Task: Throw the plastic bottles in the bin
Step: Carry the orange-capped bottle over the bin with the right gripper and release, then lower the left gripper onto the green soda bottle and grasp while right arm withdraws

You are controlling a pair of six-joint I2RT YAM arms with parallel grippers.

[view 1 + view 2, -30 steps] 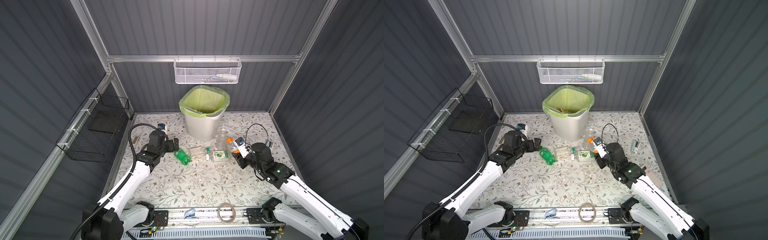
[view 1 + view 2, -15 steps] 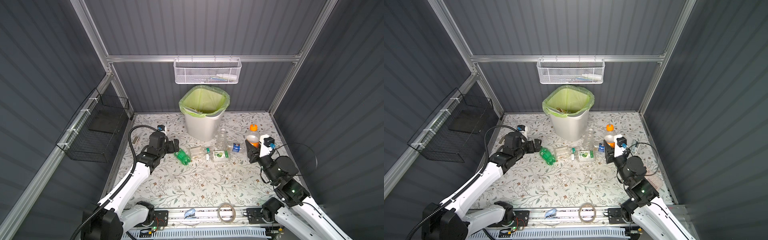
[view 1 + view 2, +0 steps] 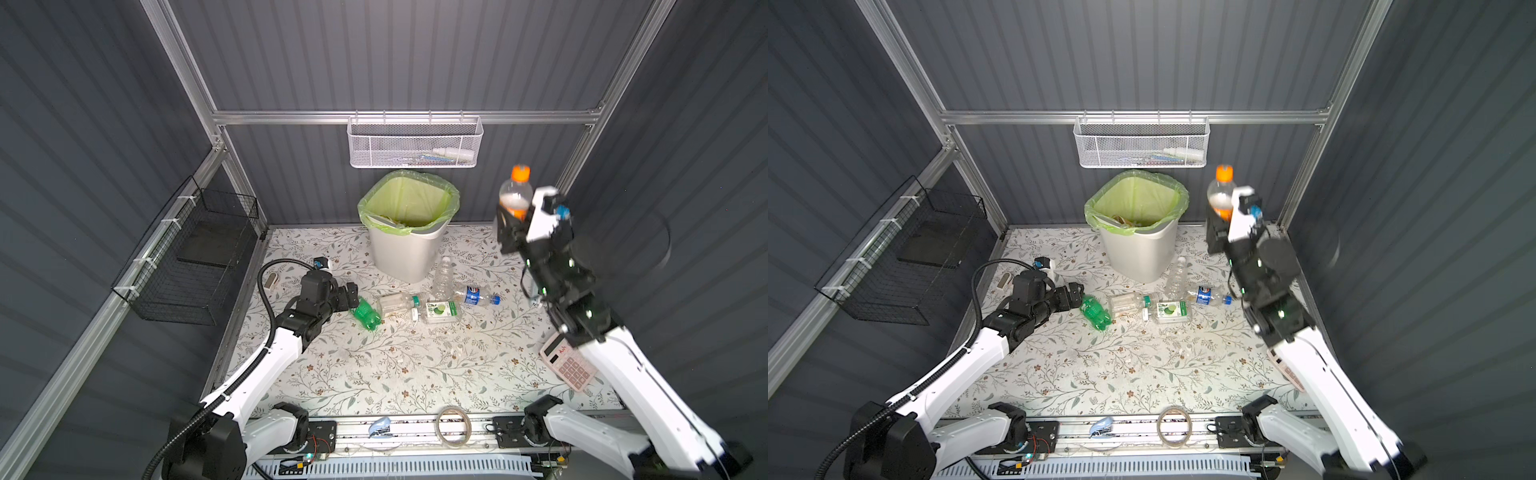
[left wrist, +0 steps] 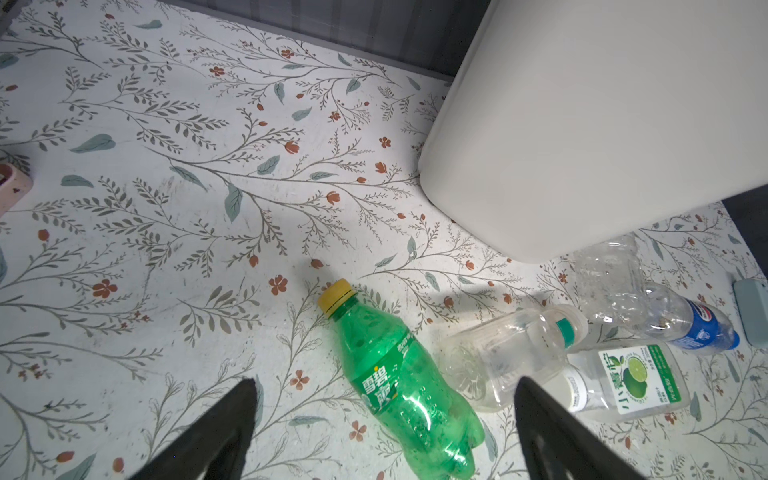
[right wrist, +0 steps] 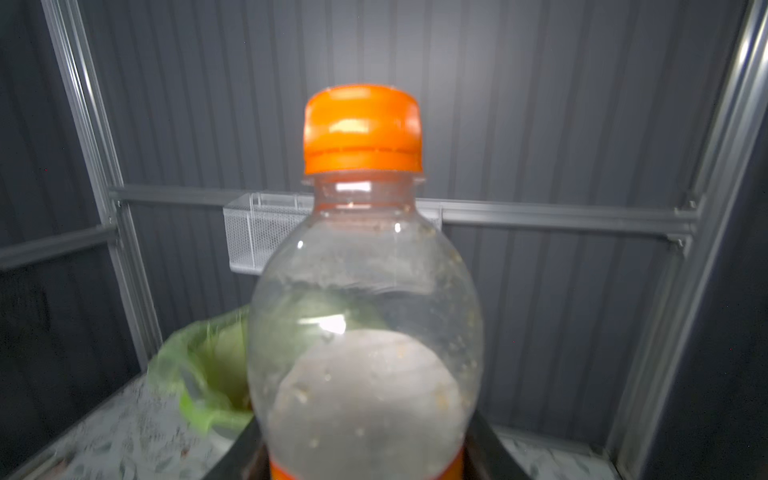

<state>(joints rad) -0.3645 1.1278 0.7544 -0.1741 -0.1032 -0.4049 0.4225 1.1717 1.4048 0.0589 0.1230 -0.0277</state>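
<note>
The bin (image 3: 401, 257) (image 3: 1136, 253), white with a green liner, stands at the back middle. My right gripper (image 3: 513, 224) (image 3: 1219, 226) (image 5: 365, 440) is raised to the bin's right, shut on an upright clear bottle with an orange cap (image 3: 515, 195) (image 3: 1221, 193) (image 5: 365, 311). A green bottle (image 3: 366, 313) (image 3: 1096, 311) (image 4: 399, 382) lies on the mat in front of the bin. My left gripper (image 3: 352, 293) (image 4: 384, 384) hangs open well above the mat near it. Four clear bottles (image 3: 440, 311) (image 4: 511, 353) lie beside it, one with a blue label (image 3: 473, 296).
A white mesh basket (image 3: 415, 143) hangs on the back wall above the bin. A black wire basket (image 3: 195, 266) is on the left wall. A calculator (image 3: 567, 368) lies at the right edge, a tape roll (image 3: 454, 426) on the front rail.
My right arm has lifted the orange-capped bottle from the mat to high up beside the bin. The left gripper has barely moved by the green bottle.
</note>
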